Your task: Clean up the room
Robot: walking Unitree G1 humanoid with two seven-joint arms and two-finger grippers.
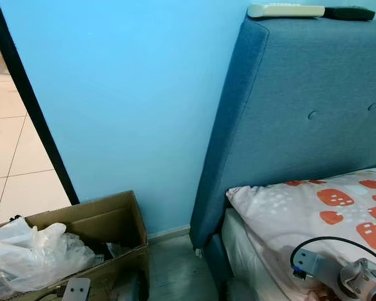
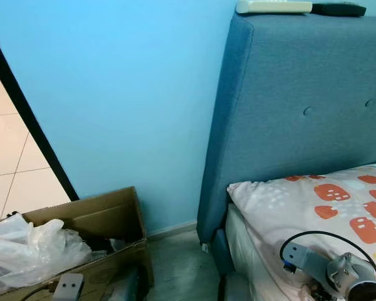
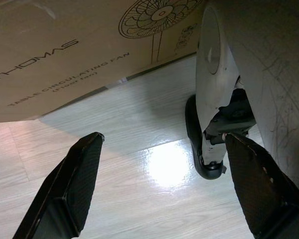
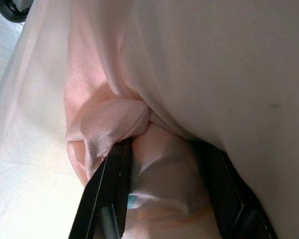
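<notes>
Here the pale pink sheet (image 4: pixel 104 119) looks satiny and bunched into a soft fold, and the right gripper (image 4: pixel 167 184) has its two black fingers closed around that fold at the edge of the bed, below one white pillow (image 1: pixel 313 213) printed with orange blocks. One open cardboard box (image 1: pixel 94 226) stands on the floor against the blue wall, holding a crumpled clear plastic bag (image 1: pixel 31 254). Two remotes, one white (image 1: pixel 285 10) and one dark (image 1: pixel 349 12), lie atop the blue headboard (image 1: pixel 301 106). The left gripper (image 3: pixel 162 184) hangs over the pale floor beside the box, its fingers wide apart and holding nothing.
</notes>
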